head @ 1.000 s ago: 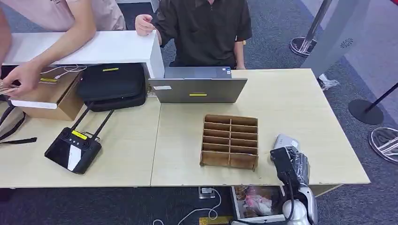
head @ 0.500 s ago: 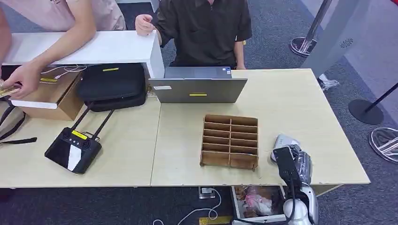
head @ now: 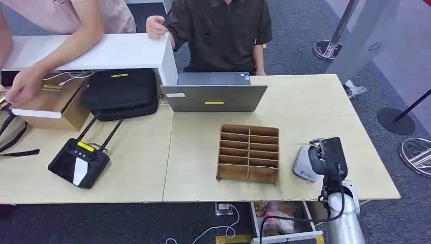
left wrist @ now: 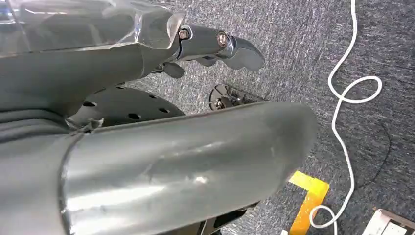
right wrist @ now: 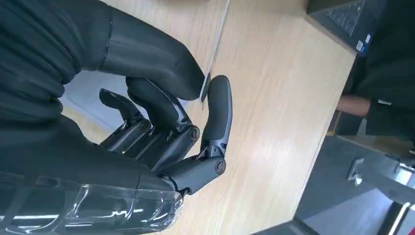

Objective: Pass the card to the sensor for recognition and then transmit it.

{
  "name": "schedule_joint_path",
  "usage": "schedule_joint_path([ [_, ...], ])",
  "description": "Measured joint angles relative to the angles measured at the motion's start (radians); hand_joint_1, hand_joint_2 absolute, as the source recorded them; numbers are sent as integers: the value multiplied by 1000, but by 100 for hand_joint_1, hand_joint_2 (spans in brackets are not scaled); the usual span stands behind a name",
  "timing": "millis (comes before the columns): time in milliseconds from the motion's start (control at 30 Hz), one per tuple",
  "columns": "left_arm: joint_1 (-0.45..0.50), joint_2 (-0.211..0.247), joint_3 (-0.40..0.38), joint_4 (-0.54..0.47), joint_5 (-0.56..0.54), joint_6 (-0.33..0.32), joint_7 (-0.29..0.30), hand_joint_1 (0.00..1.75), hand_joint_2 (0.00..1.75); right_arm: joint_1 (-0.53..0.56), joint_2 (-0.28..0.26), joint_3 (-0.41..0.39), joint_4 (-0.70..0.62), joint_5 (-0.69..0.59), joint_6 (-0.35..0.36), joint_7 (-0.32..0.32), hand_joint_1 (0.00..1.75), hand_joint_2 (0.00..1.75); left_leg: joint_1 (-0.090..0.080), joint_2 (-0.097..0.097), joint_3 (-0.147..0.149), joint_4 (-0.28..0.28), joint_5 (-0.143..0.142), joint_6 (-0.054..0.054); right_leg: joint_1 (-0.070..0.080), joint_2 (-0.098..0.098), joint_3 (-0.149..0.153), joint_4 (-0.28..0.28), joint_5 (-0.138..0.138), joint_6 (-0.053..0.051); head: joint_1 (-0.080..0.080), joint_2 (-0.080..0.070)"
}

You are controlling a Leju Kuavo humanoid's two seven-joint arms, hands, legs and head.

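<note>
My right hand hovers over the right front part of the table, just beside and above the small white-grey sensor. In the right wrist view the thumb and a dark finger pinch a thin white card, seen edge-on above the tabletop. The other fingers are curled under. In the left wrist view my left hand hangs down over grey carpet with nothing in it, thumb and fingers apart.
A wooden slotted rack stands left of the sensor. Behind it is an open laptop, with a seated person past it. A black bag, a cardboard box and a black remote lie left, where another person reaches.
My right hand has risen from the table's front edge and moved forward and a little right, now level with the sensor. The person's hand at the far left shifted slightly.
</note>
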Motion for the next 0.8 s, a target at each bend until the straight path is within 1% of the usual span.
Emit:
schedule_joint_path([
  [67,0,0,0,0,9,3,-4,0,0,-19,-6,0,35,-11,-5,-7,175,175,0,0,0,0,0,0,0,0,0,0,0,0,0,0],
  [167,0,-2,0,0,19,8,-6,0,0,-45,-9,3,72,7,-40,-15,175,175,0,-1,0,0,0,0,0,-1,0,1,0,-1,0,0],
  [333,0,-2,0,0,31,13,-12,0,0,-69,-17,15,120,17,-38,-33,175,175,0,-1,0,0,0,0,0,-1,0,1,0,-1,0,0],
  [500,0,-2,0,0,43,14,-12,0,0,-69,-34,29,139,48,-77,-38,175,175,0,-1,0,0,0,0,0,-1,0,1,0,0,0,0],
  [800,1,-2,0,0,58,24,-18,0,0,-46,-54,32,140,62,-74,-37,175,175,0,-1,0,0,0,0,0,-1,0,0,0,-1,0,0],
])
